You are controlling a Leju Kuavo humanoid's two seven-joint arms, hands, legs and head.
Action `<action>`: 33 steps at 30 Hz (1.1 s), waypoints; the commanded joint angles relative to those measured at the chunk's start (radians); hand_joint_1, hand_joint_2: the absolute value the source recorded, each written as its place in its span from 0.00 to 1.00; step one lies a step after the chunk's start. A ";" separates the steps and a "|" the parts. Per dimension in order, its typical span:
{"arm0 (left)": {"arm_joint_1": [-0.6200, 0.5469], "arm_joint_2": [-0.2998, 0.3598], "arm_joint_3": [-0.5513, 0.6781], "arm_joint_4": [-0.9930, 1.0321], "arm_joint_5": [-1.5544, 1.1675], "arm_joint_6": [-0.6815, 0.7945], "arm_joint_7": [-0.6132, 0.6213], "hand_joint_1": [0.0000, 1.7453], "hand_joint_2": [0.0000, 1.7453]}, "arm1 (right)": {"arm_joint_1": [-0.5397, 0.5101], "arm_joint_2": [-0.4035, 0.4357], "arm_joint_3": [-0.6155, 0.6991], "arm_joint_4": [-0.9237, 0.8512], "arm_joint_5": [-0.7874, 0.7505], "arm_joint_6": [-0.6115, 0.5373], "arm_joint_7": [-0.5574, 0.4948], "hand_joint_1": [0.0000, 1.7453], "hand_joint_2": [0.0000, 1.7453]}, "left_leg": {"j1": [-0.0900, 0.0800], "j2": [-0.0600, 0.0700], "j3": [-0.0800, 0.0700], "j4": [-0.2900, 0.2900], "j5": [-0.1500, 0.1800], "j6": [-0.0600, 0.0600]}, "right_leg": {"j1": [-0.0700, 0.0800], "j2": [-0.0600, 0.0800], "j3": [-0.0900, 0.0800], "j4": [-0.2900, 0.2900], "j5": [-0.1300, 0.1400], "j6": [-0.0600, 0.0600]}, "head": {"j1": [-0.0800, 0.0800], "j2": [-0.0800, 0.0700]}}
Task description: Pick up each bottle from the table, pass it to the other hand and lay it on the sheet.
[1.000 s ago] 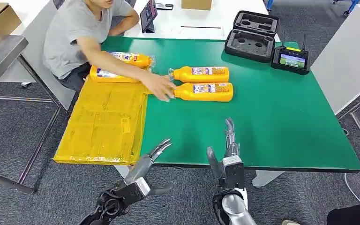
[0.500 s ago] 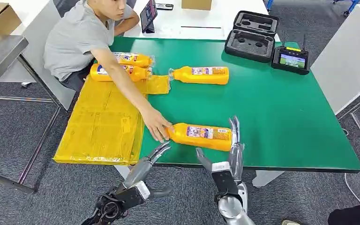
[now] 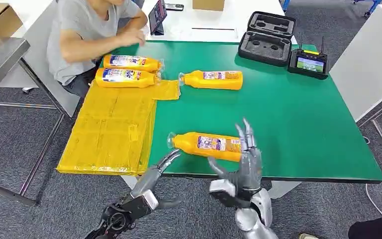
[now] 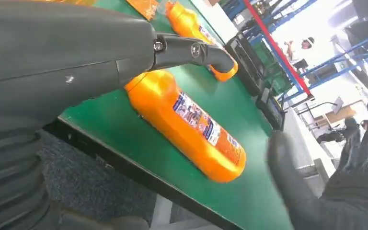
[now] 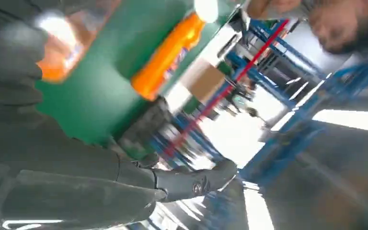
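Altogether four bottles (image 3: 206, 145), one sheet (image 3: 109, 129)

The counter (image 3: 298, 124) is plain dark green. Each bottle (image 3: 210, 145) is bright orange with a blue, white and red label. The sheet (image 3: 110, 129) is translucent yellow. The case (image 3: 267, 31) is black, the floor (image 3: 10, 144) speckled grey.

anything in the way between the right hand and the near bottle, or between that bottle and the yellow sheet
Nothing visible. The right hand is right at the near bottle, and bare green table lies between it and the yellow sheet. The left hand hovers near the cap end.
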 commanded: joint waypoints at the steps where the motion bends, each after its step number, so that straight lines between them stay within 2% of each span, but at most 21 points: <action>1: -0.038 0.027 -0.043 0.015 0.010 -0.008 0.000 0.00 1.00 | -0.138 0.014 -0.181 0.241 0.189 -0.003 0.038 0.00 1.00 | 0.001 0.001 0.002 0.000 -0.001 -0.001 | 0.001 0.000 0.002 0.000 0.000 -0.002 | 0.000 0.000; 3: -0.039 0.033 -0.053 0.005 0.017 -0.005 0.000 0.00 1.00 | -0.237 -0.043 -0.137 0.377 0.175 0.006 0.112 0.00 1.00 | 0.001 0.004 0.002 0.001 -0.001 -0.001 | 0.001 0.003 0.002 0.000 0.001 -0.002 | 0.000 0.000; 6: -0.033 0.022 -0.033 -0.002 0.030 0.031 0.000 0.00 1.00 | -0.322 -0.080 -0.115 0.503 0.163 0.045 0.139 0.00 1.00 | 0.001 0.004 0.001 0.001 0.000 -0.001 | 0.001 0.003 0.001 0.000 0.002 -0.001 | 0.000 0.000; 8: -0.031 0.016 -0.019 -0.002 0.032 0.043 0.000 0.00 1.00 | -0.328 -0.084 -0.109 0.519 0.163 0.061 0.139 0.00 1.00 | 0.000 0.003 0.001 0.000 0.000 0.000 | 0.001 0.002 0.001 -0.001 0.002 0.000 | 0.000 0.000; 10: -0.022 0.001 0.019 -0.013 0.035 0.083 0.000 0.00 1.00 | -0.333 -0.104 -0.056 0.547 0.248 0.059 0.185 0.00 1.00 | 0.001 0.001 0.001 0.001 0.001 0.000 | 0.001 0.001 0.001 0.000 0.002 0.000 | 0.000 0.000; 11: -0.019 -0.013 0.053 -0.008 0.049 0.093 0.000 0.00 1.00 | -0.331 -0.102 -0.051 0.552 0.248 0.090 0.193 0.00 1.00 | 0.000 0.001 0.001 0.001 0.001 0.001 | 0.000 0.000 0.001 0.000 0.002 0.001 | 0.000 0.000; 14: -0.019 -0.013 0.053 -0.008 0.049 0.093 0.000 0.00 1.00 | -0.331 -0.102 -0.051 0.552 0.248 0.090 0.193 0.00 1.00 | 0.000 0.001 0.001 0.001 0.001 0.001 | 0.000 0.001 0.001 0.000 0.002 0.001 | 0.000 0.000; 17: -0.011 -0.044 0.122 -0.010 0.086 0.143 0.000 0.00 1.00 | -0.338 -0.090 -0.058 0.565 0.224 0.095 0.188 0.00 1.00 | 0.001 0.002 0.001 0.002 0.000 0.001 | 0.001 0.002 0.001 0.001 0.001 0.000 | 0.000 0.000; 20: -0.016 -0.053 0.153 -0.006 0.138 0.121 0.000 0.00 1.00 | -0.352 -0.088 -0.052 0.579 0.246 0.084 0.210 0.00 1.00 | 0.000 0.002 0.000 0.001 0.001 0.001 | 0.000 0.002 0.000 0.001 0.002 0.001 | 0.000 0.000; 33: -0.041 -0.061 0.150 0.015 0.149 0.092 0.000 0.00 1.00 | -0.355 -0.079 -0.041 0.576 0.261 0.128 0.221 0.00 1.00 | 0.000 0.001 -0.001 0.001 0.001 0.001 | 0.000 0.001 0.000 0.001 0.002 0.001 | 0.000 0.000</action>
